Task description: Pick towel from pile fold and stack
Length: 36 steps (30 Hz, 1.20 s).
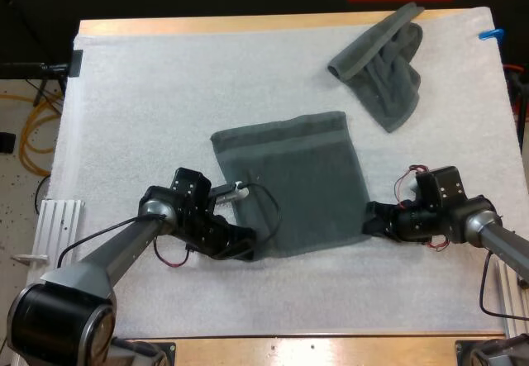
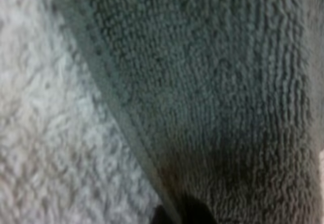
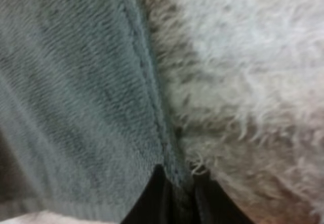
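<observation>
My left pincer (image 1: 246, 249) at near-left corner of flat towel (image 1: 293, 180), grip state: closed on it. My right pincer (image 1: 370, 221) clamped on stitched hem at near-right corner. Towel is grey-green looped terry, squarish, spread on fuzzy white mat (image 1: 165, 93). Far right: crumpled towel (image 1: 384, 73), same terry, bunched.

Overall: bright, even overhead light across the white mat (image 1: 165, 77) in the high view.
Shadows: soft and short beneath the left arm (image 1: 116, 254) and right arm (image 1: 504, 246).
Background: dark beyond the table (image 1: 248, 24).
Wrist views: dimmer, with the flat towel (image 1: 289, 184) darkest nearest each camera.
</observation>
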{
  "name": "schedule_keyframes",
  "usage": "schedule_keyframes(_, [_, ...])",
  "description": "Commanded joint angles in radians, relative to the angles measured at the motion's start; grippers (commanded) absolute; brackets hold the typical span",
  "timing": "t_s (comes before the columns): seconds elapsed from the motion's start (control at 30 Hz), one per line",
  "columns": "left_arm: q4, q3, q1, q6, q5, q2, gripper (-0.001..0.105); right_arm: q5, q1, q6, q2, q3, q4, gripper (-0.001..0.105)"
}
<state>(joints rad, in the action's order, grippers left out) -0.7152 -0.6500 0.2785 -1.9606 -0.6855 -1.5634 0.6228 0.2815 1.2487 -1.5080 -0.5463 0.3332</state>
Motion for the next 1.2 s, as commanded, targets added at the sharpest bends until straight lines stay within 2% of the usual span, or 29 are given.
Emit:
schedule_keyframes(0.0, [-0.036,0.005,0.006,0.022,0.015,0.022,0.000,0.027,0.001,0.014,0.011,0.004,0.006,0.000])
schedule_keyframes(0.07, [-0.091,0.005,0.006,0.059,0.015,0.070,0.000,0.027,0.003,0.020,0.047,0.004,0.017,0.000])
schedule_keyframes(0.2, [-0.173,0.005,0.006,0.080,0.017,0.166,0.000,0.027,0.003,0.020,0.144,0.004,0.058,0.000])
schedule_keyframes(0.43, [-0.368,0.011,0.006,0.114,0.015,0.387,0.000,0.027,0.003,0.035,0.366,0.004,0.273,0.000])
schedule_keyframes(0.6, [-0.382,0.048,0.006,0.110,0.006,0.491,0.000,0.027,0.003,0.033,0.501,0.004,0.369,0.000])
schedule_keyframes(0.7, [-0.329,0.067,0.001,0.076,0.001,0.499,0.000,0.026,0.003,-0.016,0.527,0.004,0.337,0.000])
schedule_keyframes(0.8, [-0.195,0.075,-0.019,0.016,-0.001,0.486,0.000,0.037,0.003,-0.110,0.496,0.004,0.257,0.000])
schedule_keyframes(0.97, [0.105,0.075,-0.091,-0.152,-0.007,0.418,0.000,0.074,0.003,-0.277,0.363,0.002,-0.004,0.000])
schedule_keyframes(1.17, [0.292,0.075,-0.151,-0.217,-0.039,0.303,0.000,0.083,0.001,-0.411,0.171,-0.040,-0.256,0.000])
